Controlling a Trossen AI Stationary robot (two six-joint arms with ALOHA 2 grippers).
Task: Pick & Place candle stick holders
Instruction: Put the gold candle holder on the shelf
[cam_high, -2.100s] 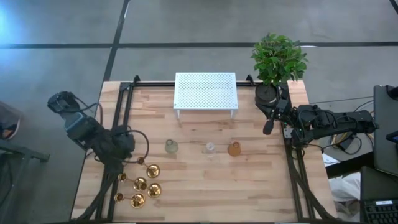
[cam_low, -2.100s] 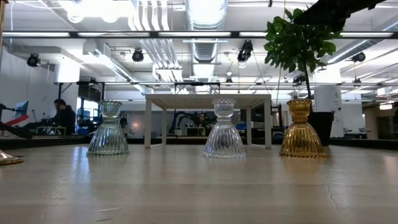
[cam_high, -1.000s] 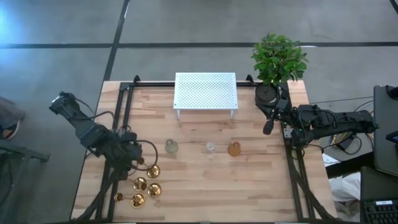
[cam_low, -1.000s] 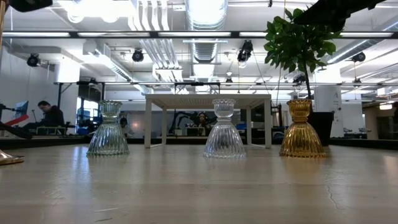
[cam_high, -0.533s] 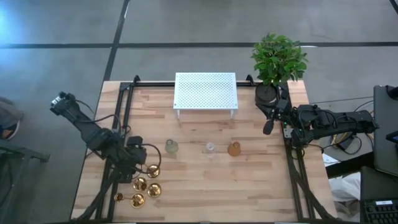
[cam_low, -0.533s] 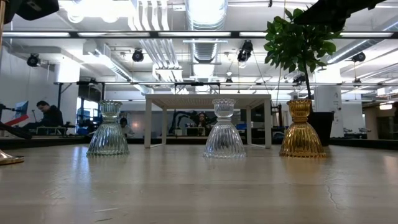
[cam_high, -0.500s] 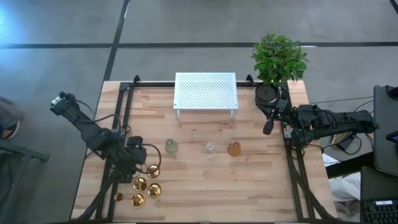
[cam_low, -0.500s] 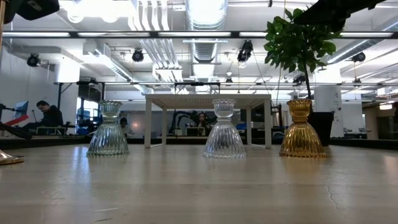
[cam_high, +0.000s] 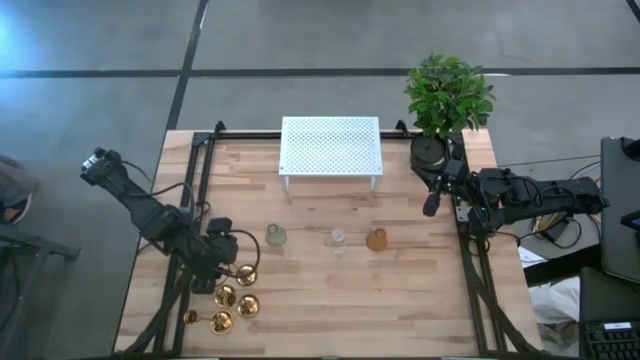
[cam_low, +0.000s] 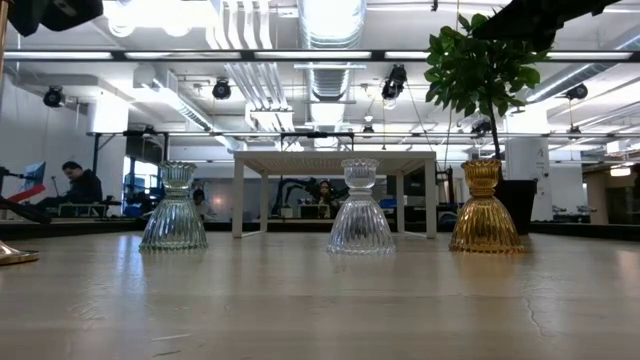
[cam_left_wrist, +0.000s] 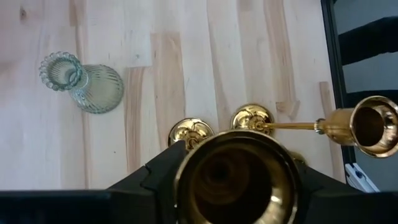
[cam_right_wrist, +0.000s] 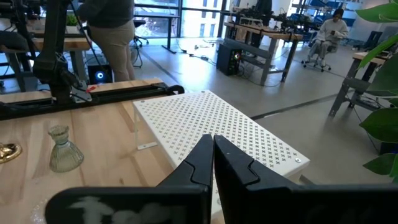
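Observation:
Several gold candle stick holders (cam_high: 236, 298) stand on their round bases near the table's near left corner. My left gripper (cam_high: 215, 262) hangs over the farthest one (cam_high: 246, 275), fingers pointing down. In the left wrist view its open fingers (cam_left_wrist: 163, 177) stand on either side of that holder's top cup (cam_left_wrist: 236, 180). I cannot tell whether they touch it. Another holder's base (cam_left_wrist: 252, 118), stem and cup (cam_left_wrist: 373, 127) show beside it. My right gripper (cam_high: 432, 205) waits shut at the far right, by the plant pot.
Three ribbed glass holders stand in a row mid-table: greenish (cam_high: 275, 236), clear (cam_high: 338, 238), amber (cam_high: 376, 239). A white perforated shelf (cam_high: 330, 145) and a potted plant (cam_high: 447, 95) stand at the far edge. People sit in the room behind (cam_low: 75, 185).
My left gripper has gone toward the table's near edge and right, from beside the gold holders to over the farthest one's cup. It has slowed over the last half second. The holders have stayed in place.

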